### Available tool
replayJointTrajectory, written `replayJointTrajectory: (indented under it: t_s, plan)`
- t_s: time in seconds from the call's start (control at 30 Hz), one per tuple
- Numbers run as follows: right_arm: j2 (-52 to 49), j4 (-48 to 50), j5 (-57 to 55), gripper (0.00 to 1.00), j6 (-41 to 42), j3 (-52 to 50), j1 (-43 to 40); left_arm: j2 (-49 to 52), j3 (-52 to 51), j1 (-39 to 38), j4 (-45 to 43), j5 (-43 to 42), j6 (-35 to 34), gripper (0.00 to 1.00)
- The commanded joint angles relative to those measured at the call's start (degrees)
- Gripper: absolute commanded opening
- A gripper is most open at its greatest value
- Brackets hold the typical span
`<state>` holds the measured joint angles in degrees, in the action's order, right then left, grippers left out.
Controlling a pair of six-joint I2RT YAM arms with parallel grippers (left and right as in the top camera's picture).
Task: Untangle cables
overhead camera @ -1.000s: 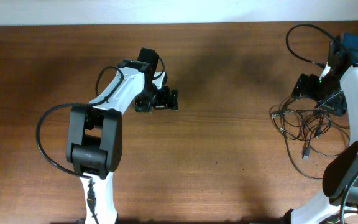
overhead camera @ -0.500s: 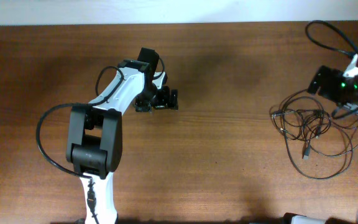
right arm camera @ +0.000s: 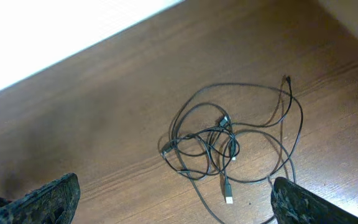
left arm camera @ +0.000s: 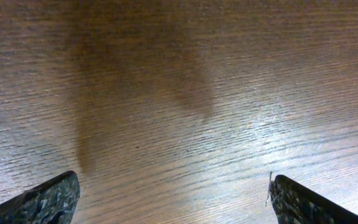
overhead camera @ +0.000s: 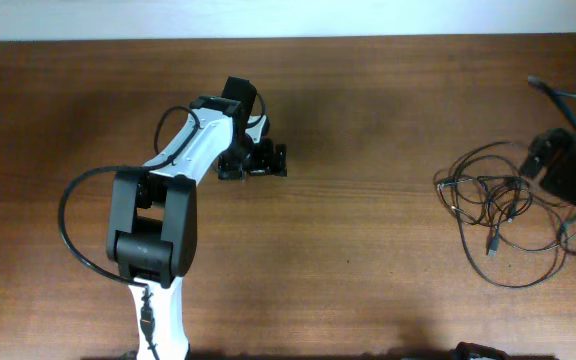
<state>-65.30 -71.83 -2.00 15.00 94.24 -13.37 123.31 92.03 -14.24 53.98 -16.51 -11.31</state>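
Note:
The cables (overhead camera: 496, 196) lie as a loose tangle of thin black loops on the right of the wooden table, with a small plug (overhead camera: 491, 243) trailing toward the front. The right wrist view shows the same cables (right arm camera: 222, 122) from high above, with a light-tipped plug (right arm camera: 228, 198). My right gripper (right arm camera: 176, 205) is open and well above the cables, touching nothing. The right arm (overhead camera: 565, 165) shows only at the table's right edge. Near the table's middle, my left gripper (overhead camera: 254, 160) hangs low over bare wood. In its own view the left gripper (left arm camera: 174, 200) is open and empty.
The left arm's body (overhead camera: 153, 230) stretches from the table's front edge toward the middle. A pale wall (right arm camera: 55, 31) borders the table's far side. A thick black arm wire (overhead camera: 568, 97) loops at the far right.
The right arm has swung away from above the cables toward the right edge and now leaves most of the tangle uncovered. The cables and the left arm have not moved.

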Motion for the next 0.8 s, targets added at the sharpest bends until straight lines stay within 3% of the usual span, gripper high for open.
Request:
replayJointTrajectory:
  t_s: [0.0,0.2,0.4,0.77]
  plan:
    - [4.72,-0.02,0.24,0.98,0.28,0.48,-0.09,-1.73,0.00,-0.24,0.09,-0.61,1.09,0.99]
    - [12.94,-0.02,-1.62,0.98,0.26,0.44,4.68,-1.73,0.00,-0.24,0.09,-0.59,1.11,0.99]
    - [20.57,-6.25,-3.06,0.98,-1.25,-0.81,7.85,-1.73,0.00,-0.24,0.09,-0.20,1.11,0.99]
    - [36.59,-6.88,-1.22,0.98,-1.18,-20.33,8.50,-1.73,0.00,-0.35,0.09,-0.20,1.11,0.99]
